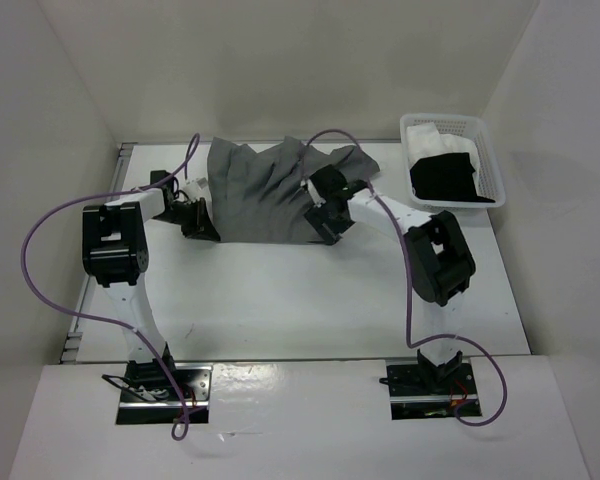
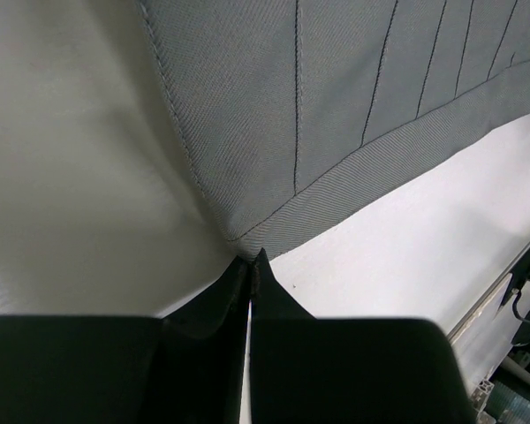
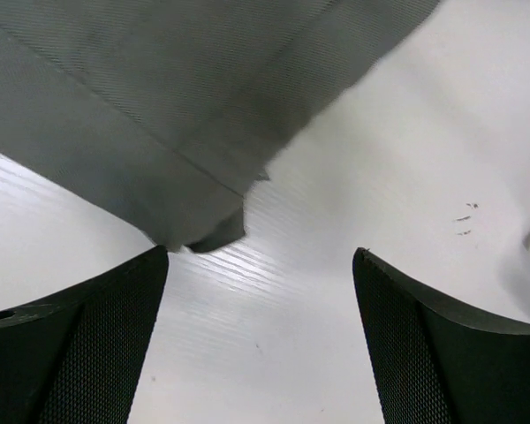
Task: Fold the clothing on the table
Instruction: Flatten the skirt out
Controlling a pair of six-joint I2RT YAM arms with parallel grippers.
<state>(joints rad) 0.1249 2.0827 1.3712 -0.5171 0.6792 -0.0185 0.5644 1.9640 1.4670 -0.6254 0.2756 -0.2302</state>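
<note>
Left and right wrist views: left end effector (image 2: 250,261) pinched shut on a hem corner of the medium-grey pleated fabric skirt (image 2: 336,106) spread on the flat white bench (image 2: 424,230), right end effector (image 3: 261,251) gaping empty beside another corner, so I reckon that needs grabbing next.

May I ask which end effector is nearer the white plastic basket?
Right. The right end effector sits left of the white plastic basket, by the grey pleated skirt; the left end effector pinches the skirt's left corner.
</note>
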